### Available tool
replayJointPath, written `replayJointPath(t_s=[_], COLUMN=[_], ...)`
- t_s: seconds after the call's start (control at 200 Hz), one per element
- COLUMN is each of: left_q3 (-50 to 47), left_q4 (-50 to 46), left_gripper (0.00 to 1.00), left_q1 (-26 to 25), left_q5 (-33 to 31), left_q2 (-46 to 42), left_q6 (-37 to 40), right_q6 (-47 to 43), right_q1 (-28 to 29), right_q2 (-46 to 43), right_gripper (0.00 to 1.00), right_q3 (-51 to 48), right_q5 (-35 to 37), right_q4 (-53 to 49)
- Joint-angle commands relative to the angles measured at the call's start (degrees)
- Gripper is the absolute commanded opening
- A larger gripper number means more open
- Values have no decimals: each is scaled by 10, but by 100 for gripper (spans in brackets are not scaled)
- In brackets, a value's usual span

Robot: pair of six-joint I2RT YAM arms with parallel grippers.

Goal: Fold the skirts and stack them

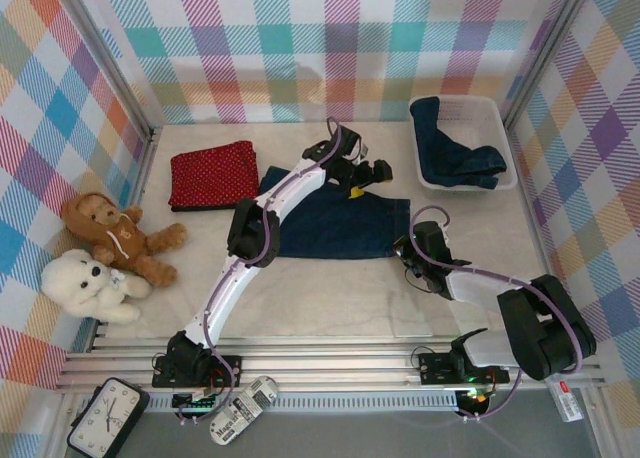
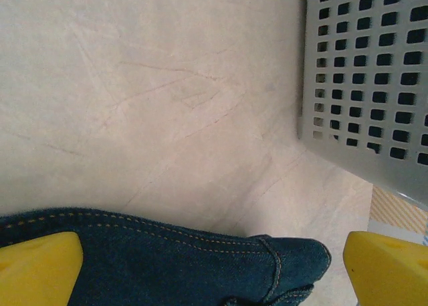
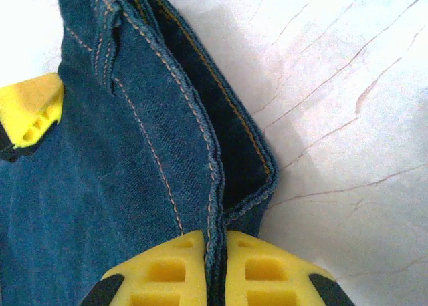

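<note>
Denim skirt (image 1: 345, 223): spread flat mid-tabletop (image 1: 330, 303), between both arms; not yet folded.
Handling: judged soft but thick & fairly heavy for cloth. Hems & seams are stiffer than the panel. Not slippery, not fragile. Likely to sag & drag if lifted by one corner only.
Hold pts: right-side corners at the stitched hem are best taken, far one by the left arm, near one by the right, so the edge is carried evenly.
Left gripper (image 1: 365, 173): at far right corner. Jaws apart; hem is seen between the yellow pads (image 2: 40, 266), nothing clamped.
Right gripper (image 1: 412, 250): at near right corner. Doubled hem is seen by its pads (image 3: 167, 272); it is clamped.
Red skirt (image 1: 213, 176): folded, far left, just beside the denim's far left corner; prob. the stack base.
Basket (image 1: 458, 100): far right, w/ another dark blue skirt (image 1: 455, 153) bundled inside. Its wall is near the left gripper, to be avoided on the lift.
Teddy bears (image 1: 110, 253): near left, well apart from the cloth; no obstruction.
In the way: the left arm is laid across the denim, so a fold toward the left would be met by it.
</note>
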Motion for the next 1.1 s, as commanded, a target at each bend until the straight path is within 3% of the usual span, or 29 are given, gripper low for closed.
replayJointPath(t_s=[0.0,0.1,0.225,0.475,0.665,0.75,0.88,1.095], left_q3=[20,15,-33,-425,-646,-689,-735,-756], left_q4=[-39,-73,-137,-87,-41,-34,4,19], left_gripper=[100,100,100,100,98,87,61,21], left_q1=[13,28,45,116,190,195,195,195], left_q5=[-23,-33,-108,-205,-176,-163,-124,-126], left_q2=[-14,-67,-153,-396,-490,-489,-469,-437], left_q6=[37,58,91,61,65,74,64,65], right_q6=[-30,-48,-76,-228,-345,-381,-432,-530], right_q1=[-1,-1,-4,-9,-9,-7,22,107], right_q2=[-27,-55,-126,-271,-279,-258,-193,-15], right_gripper=[0,0,0,0,0,0,0,0], right_q3=[-5,-16,-31,-20,37,67,135,322], right_q5=[-11,-9,12,-2,-38,-72,-89,-139], right_q4=[-9,-27,-100,-194,-261,-257,-248,-246])
